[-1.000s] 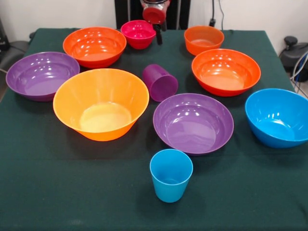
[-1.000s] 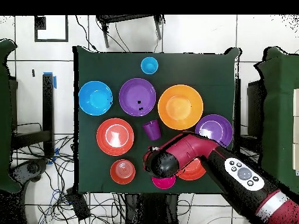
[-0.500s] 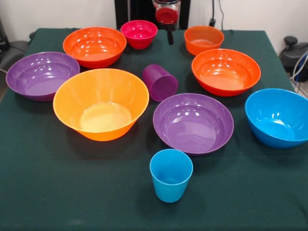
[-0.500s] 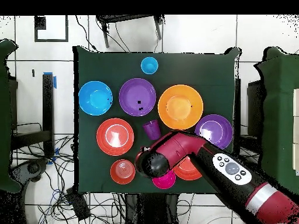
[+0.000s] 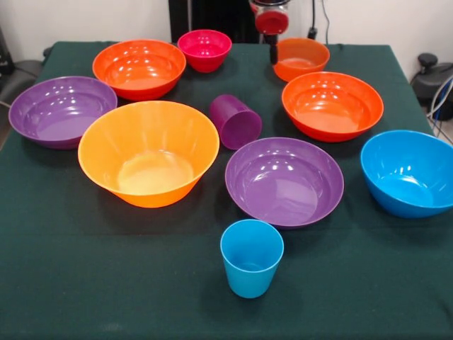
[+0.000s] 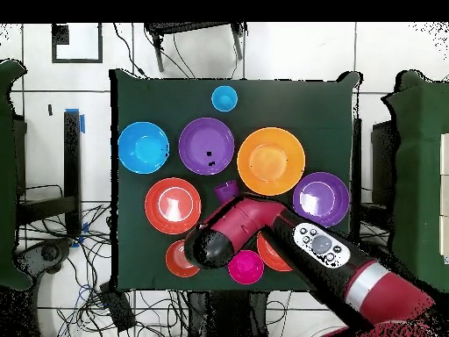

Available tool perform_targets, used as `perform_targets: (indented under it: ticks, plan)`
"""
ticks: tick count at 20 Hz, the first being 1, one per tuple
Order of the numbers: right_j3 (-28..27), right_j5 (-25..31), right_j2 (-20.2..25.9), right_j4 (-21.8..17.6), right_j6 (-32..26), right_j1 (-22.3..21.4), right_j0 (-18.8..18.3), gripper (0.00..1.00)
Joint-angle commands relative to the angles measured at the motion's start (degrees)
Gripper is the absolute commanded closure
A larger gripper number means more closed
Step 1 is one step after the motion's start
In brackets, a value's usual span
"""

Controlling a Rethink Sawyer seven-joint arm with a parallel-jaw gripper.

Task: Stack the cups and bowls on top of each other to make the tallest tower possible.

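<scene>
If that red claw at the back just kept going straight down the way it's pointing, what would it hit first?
Most likely the small orange bowl. The gripper points down at that bowl's edge nearest the small magenta bowl, so it might touch the rim, or slip past onto the green cloth beside it. Depth is hard to judge here.

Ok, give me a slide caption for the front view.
Eight bowls and two cups sit unstacked on the green table; the gripper hangs beside the small orange bowl.
</scene>
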Motion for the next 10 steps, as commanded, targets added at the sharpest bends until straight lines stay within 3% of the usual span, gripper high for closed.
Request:
perform_targets:
  ticks: [1, 10]
  plan:
    - [0.7, 2.5, -0.3, 1.3, -1.0, -0.8, 6.0, 0.00]
    - [-0.2, 3.5, 1.2, 6.8, -0.7, -4.1, 10.0, 0.00]
